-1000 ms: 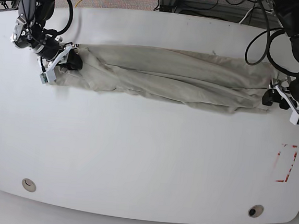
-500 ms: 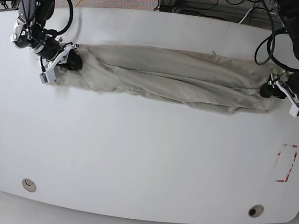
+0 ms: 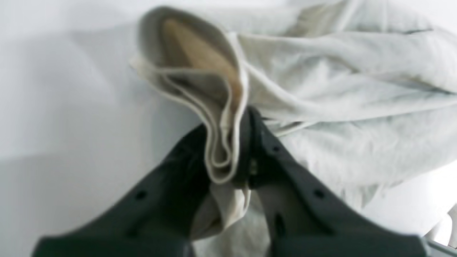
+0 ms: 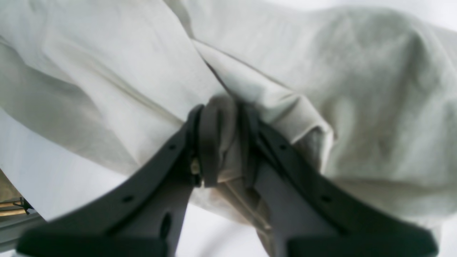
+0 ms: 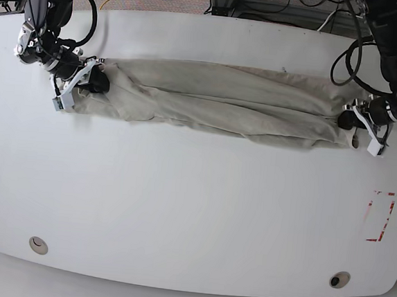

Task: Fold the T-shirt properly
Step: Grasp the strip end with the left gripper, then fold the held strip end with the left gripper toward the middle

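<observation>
T-shirt [image 5: 223, 102] cloth lies in a long, rumpled band across the far half of the white table [image 5: 179, 209], already doubled lengthwise, with one end toward the table's left edge in the base view and the other toward its right edge. At the shirt's right end in that view the left gripper [image 3: 228, 150] is clenched on a bunched, layered hem edge, the seam looping up between its dark jaws. At the shirt's other end the right gripper [image 4: 221, 142] is likewise closed on a thick wad of fabric. With both ends pinched, the step in hand looks like lifting or stretching the band to bring one end over the other. To do it well, the right arm should probably stay put, holding its end, while the left carries its end inward over the band, so the loose upper folds flatten rather than slump. Pulling too hard risks dragging cloth out of the left grip, which seems to hold only the edge layers. Beyond the shirt's right end, nearer the table's front, sits a small red-outlined rectangle [image 5: 380, 216]. No containers are in view, so nothing is held in any.
</observation>
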Controlling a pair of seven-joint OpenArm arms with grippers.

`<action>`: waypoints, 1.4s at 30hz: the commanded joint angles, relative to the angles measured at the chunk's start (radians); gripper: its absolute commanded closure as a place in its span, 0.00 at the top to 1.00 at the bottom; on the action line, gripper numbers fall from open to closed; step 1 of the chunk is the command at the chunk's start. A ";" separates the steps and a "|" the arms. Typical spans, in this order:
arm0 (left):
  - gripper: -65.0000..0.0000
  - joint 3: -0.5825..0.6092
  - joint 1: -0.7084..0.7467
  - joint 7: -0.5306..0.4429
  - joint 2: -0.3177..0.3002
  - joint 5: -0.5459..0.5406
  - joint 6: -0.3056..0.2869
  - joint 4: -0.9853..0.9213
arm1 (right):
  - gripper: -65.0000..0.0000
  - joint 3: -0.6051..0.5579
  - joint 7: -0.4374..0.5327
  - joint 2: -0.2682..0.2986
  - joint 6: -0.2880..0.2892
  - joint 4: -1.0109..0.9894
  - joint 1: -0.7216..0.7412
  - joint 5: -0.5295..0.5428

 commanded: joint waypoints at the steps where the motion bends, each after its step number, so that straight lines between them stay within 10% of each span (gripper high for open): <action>1: 0.00 0.024 -0.004 0.039 -0.013 0.033 0.002 0.009 | 0.16 0.002 -0.076 0.011 -0.027 -0.008 -0.008 -0.088; 10: 0.00 0.030 0.025 0.134 -0.008 0.033 0.002 0.316 | 0.16 0.002 -0.076 -0.009 -0.027 -0.008 -0.007 -0.088; 22: 0.00 0.162 0.031 0.316 0.153 0.038 0.002 0.696 | 0.16 0.002 -0.076 -0.010 -0.027 -0.007 -0.007 -0.088; 42: 0.00 0.358 -0.058 0.316 0.429 0.042 0.002 0.624 | 0.16 0.002 -0.076 -0.010 -0.027 -0.007 -0.008 -0.088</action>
